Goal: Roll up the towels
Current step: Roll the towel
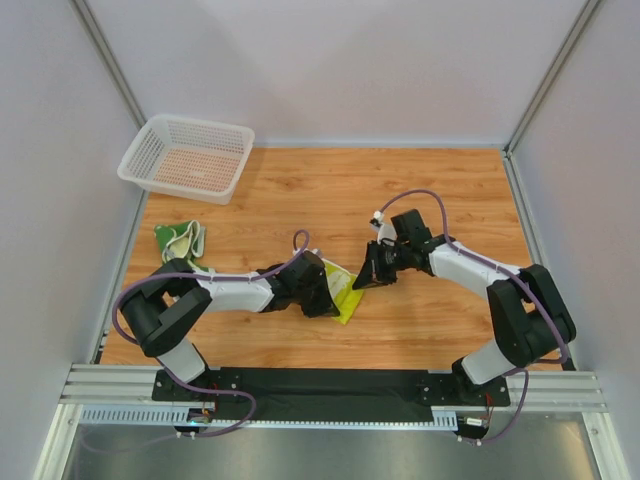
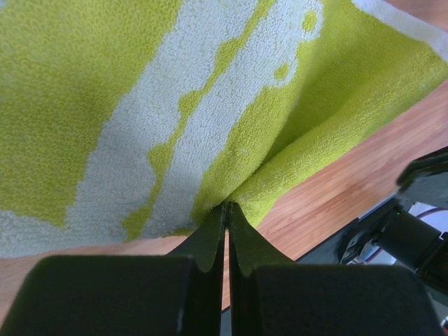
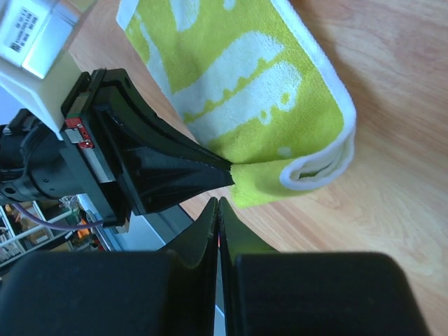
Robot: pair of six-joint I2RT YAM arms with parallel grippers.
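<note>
Top view: the yellow-green towel [image 1: 346,298] lies near the middle of the wooden table [image 1: 430,190], a little toward the near edge, between both arms. The left gripper [image 1: 328,288] comes at it from the left, and the right gripper [image 1: 366,280] sits at its right edge. We see a second towel [image 1: 180,240], green and cream, bunched well off to the left. A white mesh basket [image 1: 170,185] stands in the far left corner.

Left wrist view: the left fingers are pressed tight together with a pinch of the yellow-green cloth between the tips. The towel, with cream patterning, hangs across the top of the view, lifted off the wood at the pinch.

Right wrist view: the right fingers are closed flat against each other, tips just beside the towel's folded end. No cloth is caught there. The left fingers grip that same folded end from the left. The towel is doubled over, with its white hem curving round the fold.
</note>
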